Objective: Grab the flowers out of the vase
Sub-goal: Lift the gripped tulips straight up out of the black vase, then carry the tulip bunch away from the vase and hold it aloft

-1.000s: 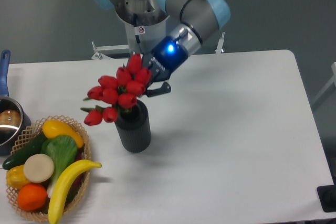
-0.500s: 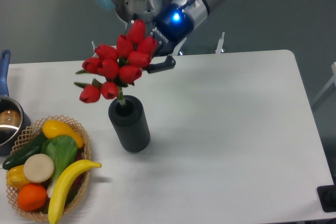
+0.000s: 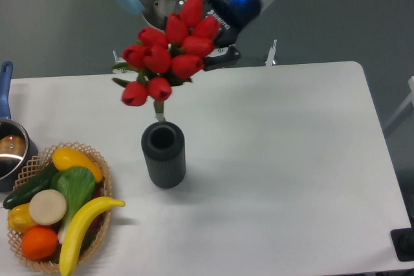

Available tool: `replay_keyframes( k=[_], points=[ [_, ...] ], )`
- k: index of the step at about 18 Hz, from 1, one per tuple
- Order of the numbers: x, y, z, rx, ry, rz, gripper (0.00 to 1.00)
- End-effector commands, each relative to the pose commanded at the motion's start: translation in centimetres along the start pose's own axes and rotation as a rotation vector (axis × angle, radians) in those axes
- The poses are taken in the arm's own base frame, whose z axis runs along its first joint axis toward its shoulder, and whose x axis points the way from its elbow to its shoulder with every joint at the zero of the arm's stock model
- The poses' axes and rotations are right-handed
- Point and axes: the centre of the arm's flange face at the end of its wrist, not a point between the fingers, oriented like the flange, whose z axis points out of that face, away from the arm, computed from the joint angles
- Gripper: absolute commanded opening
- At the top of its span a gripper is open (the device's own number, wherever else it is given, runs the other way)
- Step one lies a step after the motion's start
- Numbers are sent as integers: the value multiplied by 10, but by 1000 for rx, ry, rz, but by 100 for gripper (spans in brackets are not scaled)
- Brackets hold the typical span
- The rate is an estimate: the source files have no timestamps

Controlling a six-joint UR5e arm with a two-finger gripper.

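The bunch of red tulip flowers (image 3: 169, 55) hangs in the air above the dark grey ribbed vase (image 3: 164, 155). Its stem end is just above the vase's open mouth, clear of it. My gripper (image 3: 208, 53) is shut on the flowers from the right side, with one black finger (image 3: 222, 58) showing beside the buds; the other finger is hidden behind the bunch. The vase stands upright on the white table, left of centre.
A woven basket (image 3: 97, 159) of fruit and vegetables, with a banana (image 3: 84, 220), sits at the front left. A pot with a blue handle (image 3: 6, 140) is at the left edge. A black object (image 3: 404, 244) sits at the front right corner.
My gripper has risen and moved right with the flowers. The stems have come up out of the vase, which stayed in place.
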Motion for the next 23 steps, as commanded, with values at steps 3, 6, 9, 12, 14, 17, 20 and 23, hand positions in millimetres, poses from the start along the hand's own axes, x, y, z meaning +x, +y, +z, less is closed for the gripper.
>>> replay_keyframes(
  k=[3, 6, 9, 12, 14, 17, 20, 23],
  points=[
    [-50, 4, -24, -28, -89, -21, 0],
    [-93, 7, -31, -141, -205, -20, 0],
    [-114, 17, -32, -317, -357, -8, 0],
    [-128, 31, -31, -461, -448, 25, 0],
    [-139, 44, -36, -544, -490, 42, 0],
    [-145, 59, -33, -659, -537, 55, 0],
    [-155, 68, -33, -762, -575, 86, 0],
    [-173, 73, -28, -979, -523, 177, 0]
  ],
)
